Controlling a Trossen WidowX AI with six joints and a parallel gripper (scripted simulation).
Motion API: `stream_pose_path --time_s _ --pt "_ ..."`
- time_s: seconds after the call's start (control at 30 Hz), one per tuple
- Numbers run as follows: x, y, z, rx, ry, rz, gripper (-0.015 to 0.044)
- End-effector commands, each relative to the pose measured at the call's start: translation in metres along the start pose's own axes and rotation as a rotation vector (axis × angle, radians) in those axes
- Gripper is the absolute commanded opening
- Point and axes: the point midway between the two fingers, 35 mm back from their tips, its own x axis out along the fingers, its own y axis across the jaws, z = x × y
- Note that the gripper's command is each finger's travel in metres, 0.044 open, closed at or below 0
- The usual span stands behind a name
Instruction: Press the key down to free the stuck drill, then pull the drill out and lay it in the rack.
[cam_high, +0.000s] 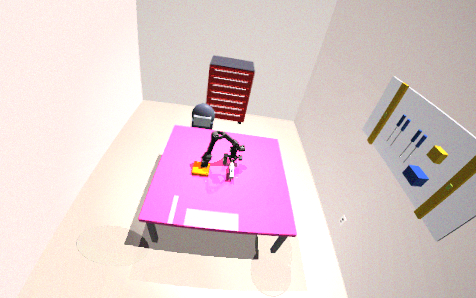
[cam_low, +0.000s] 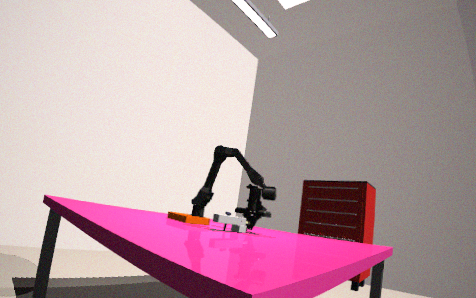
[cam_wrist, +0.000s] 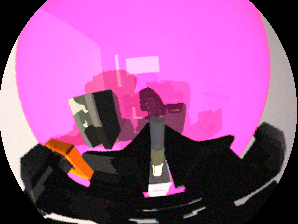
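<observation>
My gripper (cam_high: 232, 162) (cam_low: 250, 227) (cam_wrist: 154, 124) points down low over the table and is shut on the drill (cam_wrist: 157, 134), a slim grey rod between the fingertips. The drill's brownish lower part and bright end lead to a pale block (cam_wrist: 159, 188) in the wrist view; whether it is still seated is hard to tell. A white fixture (cam_high: 231, 171) (cam_low: 227, 219) is beside the gripper, with a small dark part (cam_low: 228, 213) on top in the exterior view. The key cannot be made out surely. The orange block (cam_high: 201, 170) (cam_low: 187, 218) (cam_wrist: 70, 155), possibly the rack, is by the arm's base.
The glossy pink table (cam_high: 250, 200) (cam_low: 150, 240) shows reflections. A grey block (cam_wrist: 95, 120) with a dark side stands left of the fingers in the wrist view. A red drawer cabinet (cam_high: 230, 92) (cam_low: 332, 210) and a chair (cam_high: 203, 115) stand beyond the table.
</observation>
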Motion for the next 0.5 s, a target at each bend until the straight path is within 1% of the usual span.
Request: stream_pose_path --time_s 0.0,0.47 --pt "-0.001 -0.001 0.006 0.002 -0.001 -0.002 0.0000" --pt "-0.002 -0.001 0.027 0.002 -0.003 -0.002 0.0000"
